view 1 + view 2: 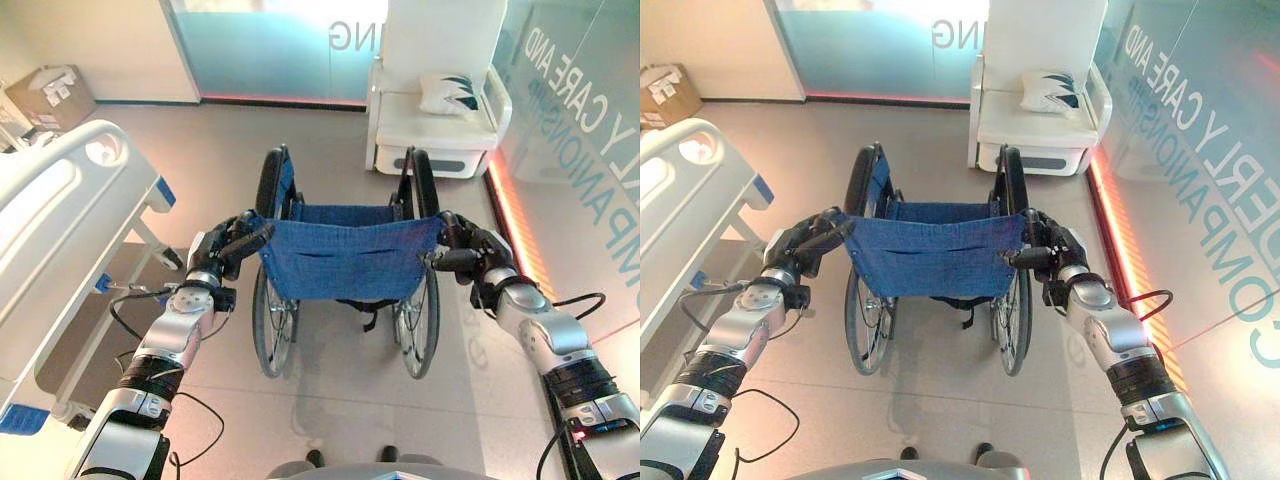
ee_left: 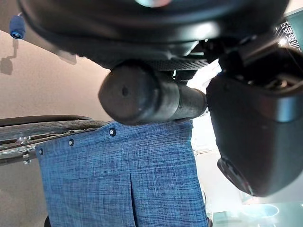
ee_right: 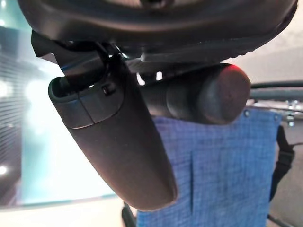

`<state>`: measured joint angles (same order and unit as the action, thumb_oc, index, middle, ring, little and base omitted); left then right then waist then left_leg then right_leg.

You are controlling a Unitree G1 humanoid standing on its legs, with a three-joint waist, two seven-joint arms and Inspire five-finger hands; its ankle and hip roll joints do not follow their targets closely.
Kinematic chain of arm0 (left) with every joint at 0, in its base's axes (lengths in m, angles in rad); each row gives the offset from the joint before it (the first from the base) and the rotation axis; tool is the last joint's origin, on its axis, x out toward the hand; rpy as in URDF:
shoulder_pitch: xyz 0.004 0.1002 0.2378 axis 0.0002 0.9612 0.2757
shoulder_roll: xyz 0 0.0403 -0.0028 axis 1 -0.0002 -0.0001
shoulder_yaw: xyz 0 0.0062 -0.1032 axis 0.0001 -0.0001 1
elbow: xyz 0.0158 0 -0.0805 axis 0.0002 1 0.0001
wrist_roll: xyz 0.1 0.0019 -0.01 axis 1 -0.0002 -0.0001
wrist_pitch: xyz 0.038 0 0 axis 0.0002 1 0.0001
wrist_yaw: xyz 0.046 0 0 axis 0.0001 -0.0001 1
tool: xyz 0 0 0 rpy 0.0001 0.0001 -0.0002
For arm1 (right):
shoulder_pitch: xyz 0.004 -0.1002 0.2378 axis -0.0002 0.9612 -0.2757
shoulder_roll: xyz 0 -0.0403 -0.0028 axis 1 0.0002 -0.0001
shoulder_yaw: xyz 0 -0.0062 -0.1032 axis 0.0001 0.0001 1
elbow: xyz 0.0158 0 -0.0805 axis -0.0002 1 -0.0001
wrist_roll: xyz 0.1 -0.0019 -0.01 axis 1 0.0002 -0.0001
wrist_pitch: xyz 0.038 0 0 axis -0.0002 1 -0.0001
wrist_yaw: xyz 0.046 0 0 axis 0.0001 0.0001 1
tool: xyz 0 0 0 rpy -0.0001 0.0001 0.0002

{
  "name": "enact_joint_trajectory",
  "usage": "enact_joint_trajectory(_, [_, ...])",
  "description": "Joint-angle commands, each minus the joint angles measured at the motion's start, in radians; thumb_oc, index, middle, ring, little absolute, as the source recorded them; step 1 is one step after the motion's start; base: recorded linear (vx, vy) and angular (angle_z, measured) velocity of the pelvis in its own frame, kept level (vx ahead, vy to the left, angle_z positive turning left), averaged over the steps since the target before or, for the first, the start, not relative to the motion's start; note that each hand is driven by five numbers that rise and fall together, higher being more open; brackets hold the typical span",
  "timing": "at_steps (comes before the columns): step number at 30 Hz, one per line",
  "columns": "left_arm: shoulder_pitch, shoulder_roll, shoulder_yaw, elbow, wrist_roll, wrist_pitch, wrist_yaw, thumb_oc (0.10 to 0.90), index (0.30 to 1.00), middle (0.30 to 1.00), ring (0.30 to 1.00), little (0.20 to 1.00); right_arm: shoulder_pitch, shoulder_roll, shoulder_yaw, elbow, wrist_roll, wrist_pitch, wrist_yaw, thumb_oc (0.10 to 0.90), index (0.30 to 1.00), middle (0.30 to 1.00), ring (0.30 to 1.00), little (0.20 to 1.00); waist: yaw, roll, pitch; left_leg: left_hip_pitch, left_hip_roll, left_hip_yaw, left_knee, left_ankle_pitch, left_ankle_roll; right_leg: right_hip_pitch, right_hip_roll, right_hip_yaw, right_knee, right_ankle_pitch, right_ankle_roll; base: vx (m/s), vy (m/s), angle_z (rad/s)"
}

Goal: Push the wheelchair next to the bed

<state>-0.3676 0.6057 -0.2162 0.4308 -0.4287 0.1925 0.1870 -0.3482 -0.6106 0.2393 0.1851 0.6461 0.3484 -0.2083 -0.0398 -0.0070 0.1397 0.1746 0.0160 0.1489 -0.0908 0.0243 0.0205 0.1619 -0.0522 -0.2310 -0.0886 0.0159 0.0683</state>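
Bed [image 1: 60, 200] sits off to the left, wheelchair [image 1: 345, 250] dead centre on the floor and well apart from it; left hand [image 1: 232, 243] has its fingers curled round the left push handle [image 2: 142, 94], right hand [image 1: 468, 252] is wrapped the same way on the right push handle [image 3: 208, 94]; white armchair [image 1: 435, 110] is up ahead on the right. Looks like grip's done and the push is starting; next move probably needs steering left toward the bed, keeping both handles even.

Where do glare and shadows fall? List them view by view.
Left eye view: the frosted glass wall glows white at its top, a red light strip reflects off the floor, the wheelchair throws a soft shadow towards the robot. Right wrist view: the right hand is silhouetted against bright glass.
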Motion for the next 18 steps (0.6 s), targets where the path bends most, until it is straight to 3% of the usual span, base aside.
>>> enact_joint_trajectory(1, [-0.102,0.079,0.037,-0.043,-0.004,-0.072,0.001,0.8,0.9,0.9,0.9,0.9,-0.06,-0.016,-0.041,-0.177,0.075,-0.078,0.086,0.8,0.9,0.9,0.9,0.9,0.0,-0.014,-0.061,-0.021,-0.024,0.054,0.004,-0.022,-0.034,-0.018,0.014,-0.005,0.039,-0.007,0.026,0.0,0.0,0.0])
enact_joint_trajectory(7, [-0.092,0.087,0.041,-0.052,-0.004,-0.077,0.002,0.8,0.9,0.9,0.9,0.9,-0.032,-0.03,-0.042,-0.164,0.111,0.002,0.105,0.8,0.9,0.9,0.9,0.9,-0.002,-0.016,-0.06,-0.022,-0.02,0.057,0.004,-0.018,-0.038,-0.017,0.015,-0.008,0.038,-0.007,0.026,0.0,0.0,0.0])
enact_joint_trajectory(18, [-0.091,0.109,0.036,-0.065,-0.019,-0.084,0.004,0.8,0.9,0.9,0.9,0.9,-0.006,-0.067,-0.028,-0.121,0.155,0.059,0.16,0.8,0.9,0.9,0.9,0.9,-0.002,-0.025,-0.05,-0.022,-0.014,0.057,0.004,-0.013,-0.042,-0.015,0.019,-0.014,0.046,-0.012,0.022,0.0,0.0,0.0])
